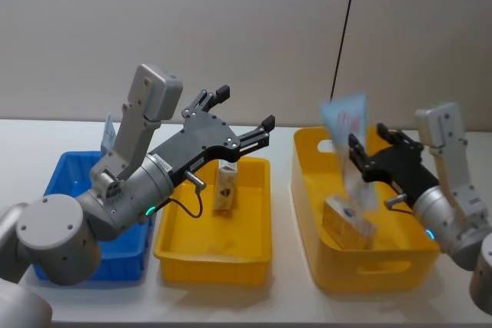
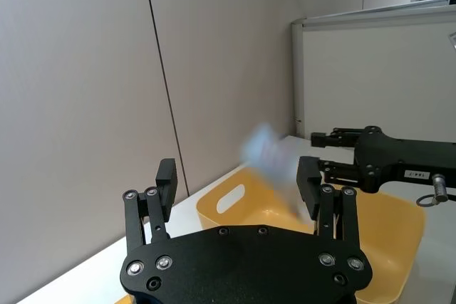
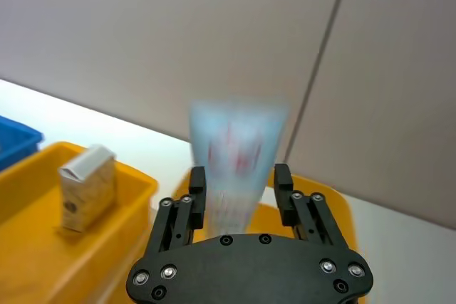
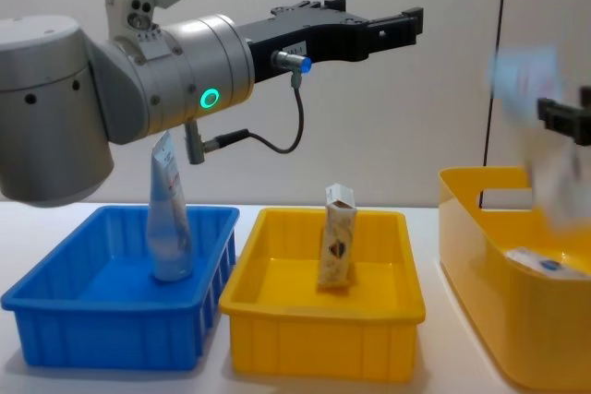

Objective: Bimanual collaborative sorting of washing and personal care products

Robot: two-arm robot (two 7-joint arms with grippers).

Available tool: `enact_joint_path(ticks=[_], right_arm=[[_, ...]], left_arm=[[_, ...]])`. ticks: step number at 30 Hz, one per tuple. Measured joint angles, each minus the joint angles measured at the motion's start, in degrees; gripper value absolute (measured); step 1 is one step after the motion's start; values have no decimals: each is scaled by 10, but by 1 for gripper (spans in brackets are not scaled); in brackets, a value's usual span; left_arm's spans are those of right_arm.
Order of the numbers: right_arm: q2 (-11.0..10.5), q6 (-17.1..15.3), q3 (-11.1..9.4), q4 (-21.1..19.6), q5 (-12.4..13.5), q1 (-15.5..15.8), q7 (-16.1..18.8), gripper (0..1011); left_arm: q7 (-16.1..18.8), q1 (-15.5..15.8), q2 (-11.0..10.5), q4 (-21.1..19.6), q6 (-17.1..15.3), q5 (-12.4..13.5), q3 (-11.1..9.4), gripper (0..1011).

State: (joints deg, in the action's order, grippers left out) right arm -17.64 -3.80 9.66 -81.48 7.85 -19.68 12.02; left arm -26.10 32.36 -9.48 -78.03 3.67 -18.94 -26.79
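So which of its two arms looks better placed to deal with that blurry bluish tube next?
The right one, probably. The right gripper has the bluish tube between its fingers, above the big yellow bin. The left gripper hangs open over the middle yellow bin.
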Motion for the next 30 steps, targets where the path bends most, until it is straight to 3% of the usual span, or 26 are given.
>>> enact_joint_path(ticks=[10,15,30], right_arm=[[-4,-21,-26,-11,-2,22,-26,879],[-5,-25,-33,-14,-2,27,-32,984],[-7,-32,-43,-18,-3,36,-41,1002]], left_arm=[[0,0,0,0,0,0,0,1002],[0,0,0,0,0,0,0,1002],[0,0,0,0,0,0,0,1001]])
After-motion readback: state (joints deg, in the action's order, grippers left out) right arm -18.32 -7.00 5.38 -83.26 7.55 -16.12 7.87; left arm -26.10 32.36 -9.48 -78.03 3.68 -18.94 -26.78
